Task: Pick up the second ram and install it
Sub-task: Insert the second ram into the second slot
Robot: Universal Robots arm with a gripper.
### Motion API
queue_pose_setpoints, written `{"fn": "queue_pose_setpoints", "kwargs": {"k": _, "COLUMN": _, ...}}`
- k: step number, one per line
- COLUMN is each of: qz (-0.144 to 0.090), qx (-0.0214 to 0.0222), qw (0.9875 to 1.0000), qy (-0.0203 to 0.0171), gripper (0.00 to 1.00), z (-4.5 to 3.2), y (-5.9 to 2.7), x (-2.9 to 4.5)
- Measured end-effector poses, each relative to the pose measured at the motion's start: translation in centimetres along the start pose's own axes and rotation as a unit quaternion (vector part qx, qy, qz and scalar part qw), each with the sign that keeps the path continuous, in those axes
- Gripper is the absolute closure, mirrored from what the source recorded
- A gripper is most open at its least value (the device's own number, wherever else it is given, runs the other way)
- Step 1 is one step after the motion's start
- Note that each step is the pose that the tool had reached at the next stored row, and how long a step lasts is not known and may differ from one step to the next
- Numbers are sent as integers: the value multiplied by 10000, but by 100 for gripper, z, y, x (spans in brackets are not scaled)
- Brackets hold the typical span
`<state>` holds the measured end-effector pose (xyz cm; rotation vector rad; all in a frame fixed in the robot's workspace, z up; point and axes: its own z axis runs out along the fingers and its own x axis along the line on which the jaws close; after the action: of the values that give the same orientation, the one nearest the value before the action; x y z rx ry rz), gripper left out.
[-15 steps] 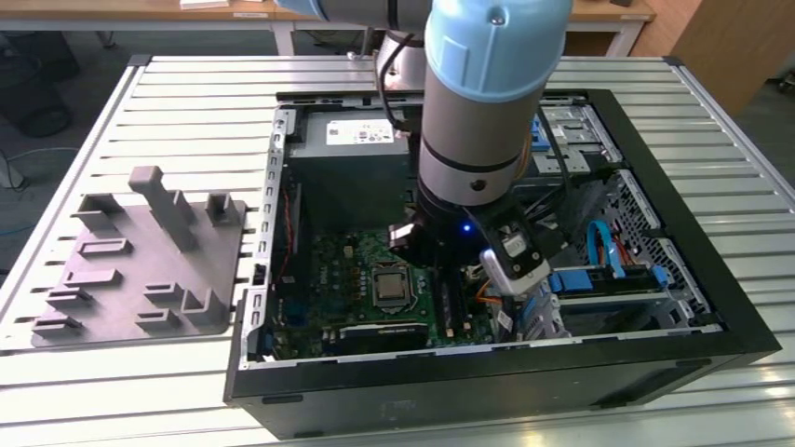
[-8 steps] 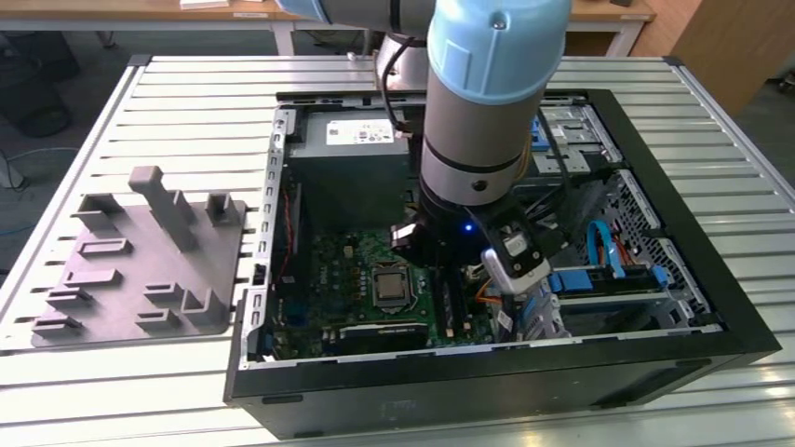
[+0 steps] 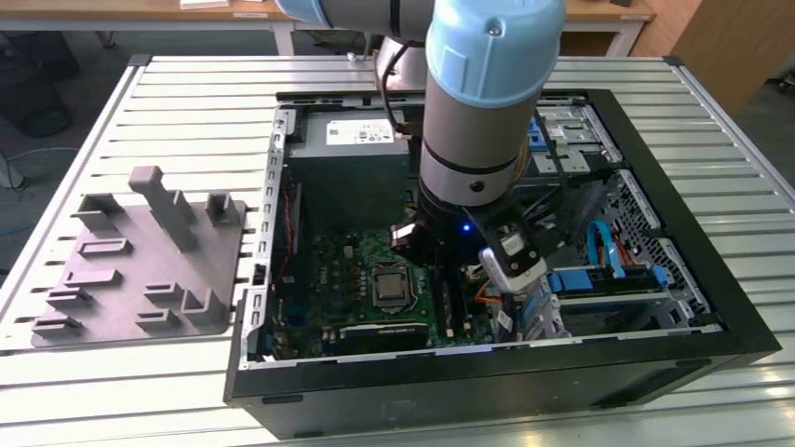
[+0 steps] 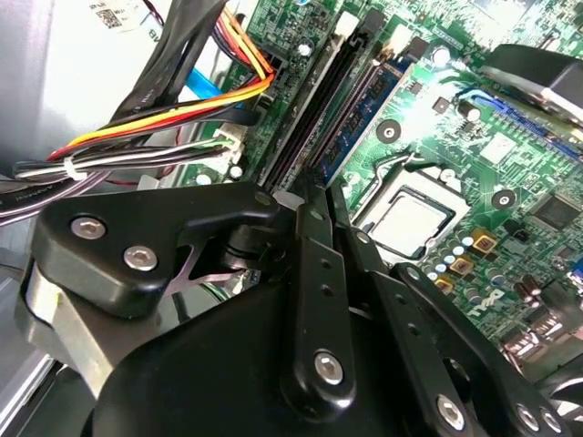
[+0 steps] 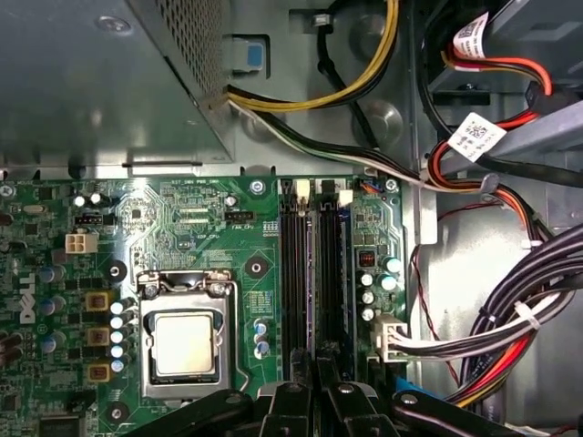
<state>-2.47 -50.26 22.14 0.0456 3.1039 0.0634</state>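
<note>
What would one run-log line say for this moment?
gripper: inside open computer case | position: over memory slots beside processor socket | gray tray: outside case

A slatted white table (image 3: 186,102) is seen; a gray moulded tray (image 3: 143,265) at left and an open computer case (image 3: 497,382) at centre-right rest on it.

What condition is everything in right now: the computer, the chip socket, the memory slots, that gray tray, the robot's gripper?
Computer case: lying on its side, panel off.
Processor socket: chip seated, no cooler on it.
Memory slots: gripper directly over them.
Gray tray: on the table beside the case.
Gripper: down inside the case.
</note>
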Motion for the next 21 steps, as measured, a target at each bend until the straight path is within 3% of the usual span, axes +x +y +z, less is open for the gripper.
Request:
{"fn": "queue_pose_setpoints", "kwargs": {"k": 15, "qz": -27, "qx": -3, "qw": 10000, "qy": 0, "gripper": 86, "z": -16, "y": 3, "x": 21}}
{"fn": "queue_pose_setpoints", "kwargs": {"k": 21, "qz": -180, "qx": -6, "qw": 9998, "qy": 7, "gripper": 86, "z": -19, "y": 8, "x": 15}}
